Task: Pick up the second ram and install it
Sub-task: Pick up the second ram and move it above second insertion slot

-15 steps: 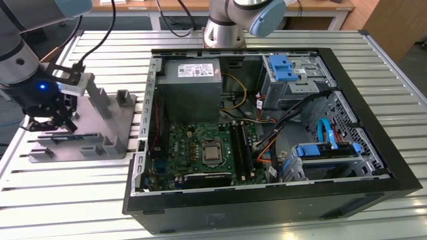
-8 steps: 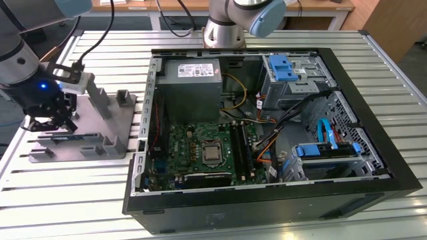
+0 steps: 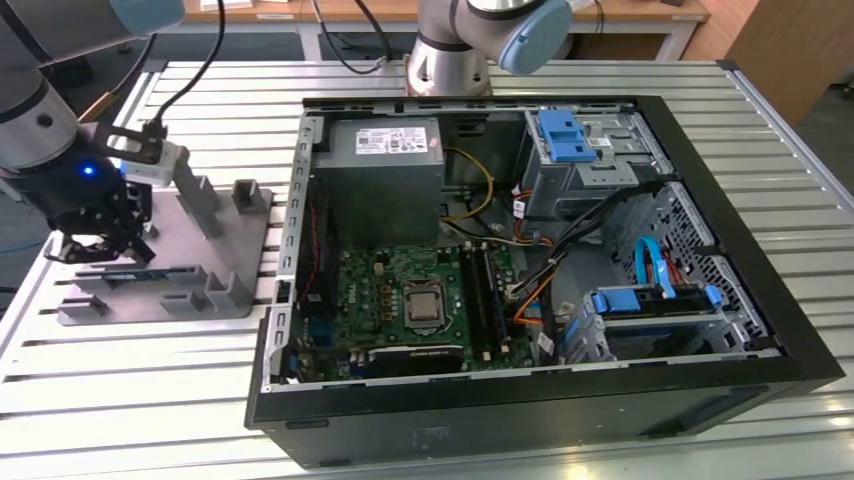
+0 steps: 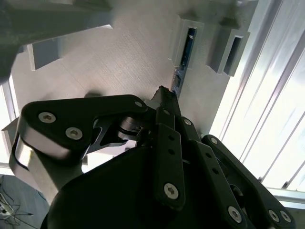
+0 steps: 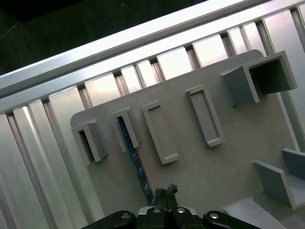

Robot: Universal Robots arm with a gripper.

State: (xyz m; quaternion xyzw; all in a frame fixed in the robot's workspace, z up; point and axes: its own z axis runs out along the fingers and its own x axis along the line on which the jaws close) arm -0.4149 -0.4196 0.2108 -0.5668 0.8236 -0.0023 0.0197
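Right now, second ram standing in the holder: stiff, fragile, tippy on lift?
Likely stiff and light: the second ram is a thin flat board. It stands on edge in slotted blocks of the holder plate, so it would probably tip without them. The tool is near the ram's middle, so it might not pivot.

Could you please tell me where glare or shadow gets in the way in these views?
Second wrist view: the slatted table is washed white by glare, the gripper is dark against it, yet the second ram reads blue in the holder plate. First wrist view: the slats gleam; the plate is evenly lit. Exterior view: soft light, the computer case dim inside.
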